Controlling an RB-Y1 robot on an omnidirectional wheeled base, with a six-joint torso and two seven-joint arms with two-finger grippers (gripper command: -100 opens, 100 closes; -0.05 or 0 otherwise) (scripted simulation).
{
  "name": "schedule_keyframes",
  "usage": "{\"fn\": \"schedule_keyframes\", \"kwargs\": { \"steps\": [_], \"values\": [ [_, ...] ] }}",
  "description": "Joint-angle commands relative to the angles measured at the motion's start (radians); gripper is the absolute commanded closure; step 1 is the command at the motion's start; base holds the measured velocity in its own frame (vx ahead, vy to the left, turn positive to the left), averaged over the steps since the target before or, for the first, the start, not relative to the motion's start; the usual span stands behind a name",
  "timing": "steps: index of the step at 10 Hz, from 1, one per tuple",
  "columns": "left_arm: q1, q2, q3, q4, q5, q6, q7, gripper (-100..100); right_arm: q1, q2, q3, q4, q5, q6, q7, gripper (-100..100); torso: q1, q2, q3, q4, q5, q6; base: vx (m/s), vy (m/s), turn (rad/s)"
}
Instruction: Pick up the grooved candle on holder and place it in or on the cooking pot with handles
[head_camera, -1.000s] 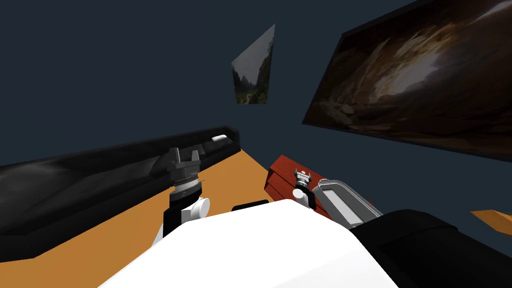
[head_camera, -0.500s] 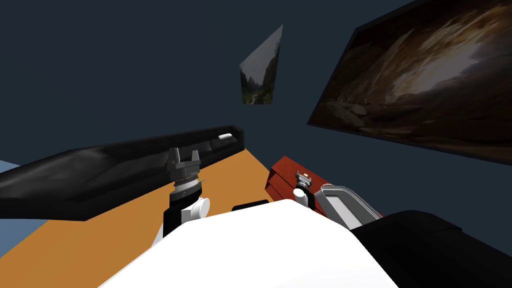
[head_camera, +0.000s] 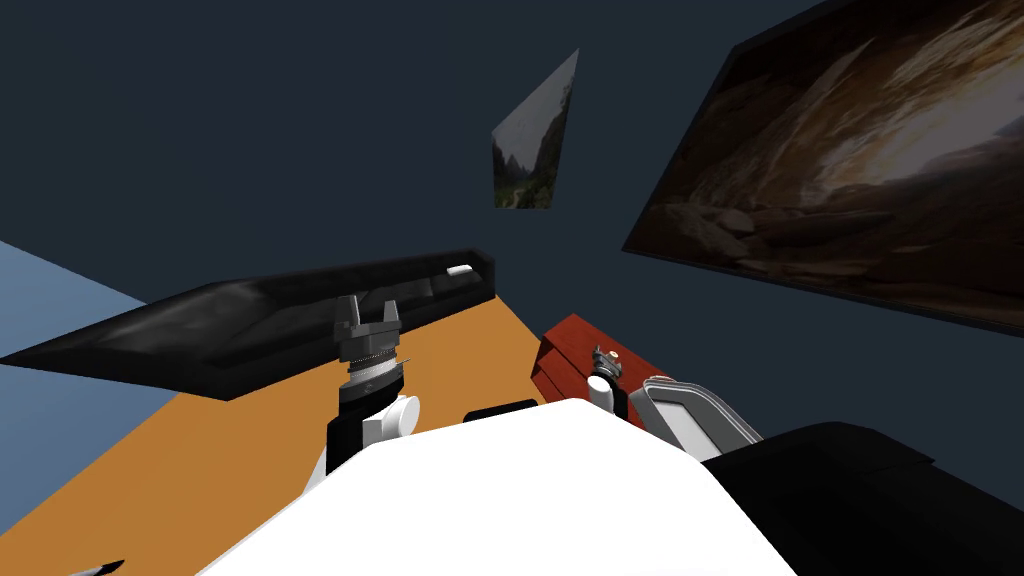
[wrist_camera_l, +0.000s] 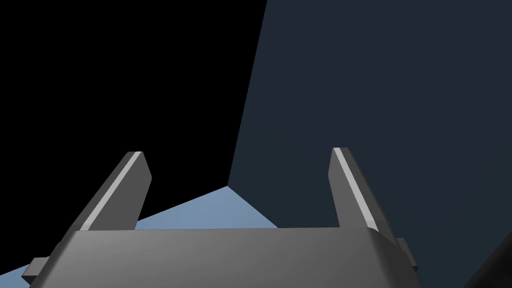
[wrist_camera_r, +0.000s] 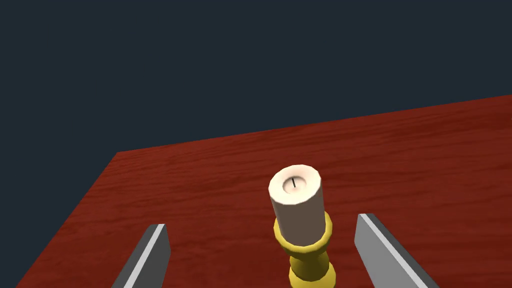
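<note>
my view has swung; right end effector (wrist_camera_r: 262, 225) straddles candle (wrist_camera_r: 298, 210).

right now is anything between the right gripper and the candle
Nothing visible does. The right gripper is open, and the candle, on its yellow holder, stands upright in the gap between the fingers, touching neither, on the red-brown wooden top.

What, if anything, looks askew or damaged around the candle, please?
Nothing stands out. The candle stands upright and intact in its yellow holder on the red-brown table, between the fingers of the open right gripper, not touching them.
</note>
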Motion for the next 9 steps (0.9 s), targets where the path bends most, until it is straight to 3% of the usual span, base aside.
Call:
{"fn": "schedule_keyframes", "kwargs": {
  "steps": [1, 6, 7, 8, 9],
  "values": [
    [0.000, 0.000, 0.000, 0.000, 0.000, 0.000, 0.000, 0, -0.024, 0.005, -0.016, 0.040, -0.043, 0.001, -0.050, -100, 0.000, 0.000, 0.000, 0.000, 0.000, 0.000, -0.072, -0.097, 0.187],
    [0.000, 0.000, 0.000, 0.000, 0.000, 0.000, 0.000, 0, -0.061, 0.030, -0.048, 0.092, -0.123, 0.008, -0.119, -100, 0.000, -0.002, -0.001, 0.000, 0.000, 0.000, -0.046, -0.057, 0.097],
    [0.000, 0.000, 0.000, 0.000, 0.000, 0.000, 0.000, 0, -0.053, 0.026, -0.042, 0.083, -0.109, 0.007, -0.108, -100, 0.000, -0.001, -0.001, 0.000, 0.000, 0.000, -0.029, -0.031, 0.019],
    [0.000, 0.000, 0.000, 0.000, 0.000, 0.000, 0.000, 0, -0.054, 0.026, -0.042, 0.085, -0.110, 0.007, -0.114, 0, 0.002, -0.002, -0.001, 0.000, 0.000, 0.001, -0.005, -0.006, -0.003],
    [0.000, 0.000, 0.000, 0.000, 0.000, 0.000, 0.000, 0, -0.057, 0.028, -0.036, 0.100, -0.085, -0.009, -0.138, -100, 0.003, -0.004, -0.002, -0.001, 0.001, 0.001, 0.072, -0.085, 0.045]
  ]
}}
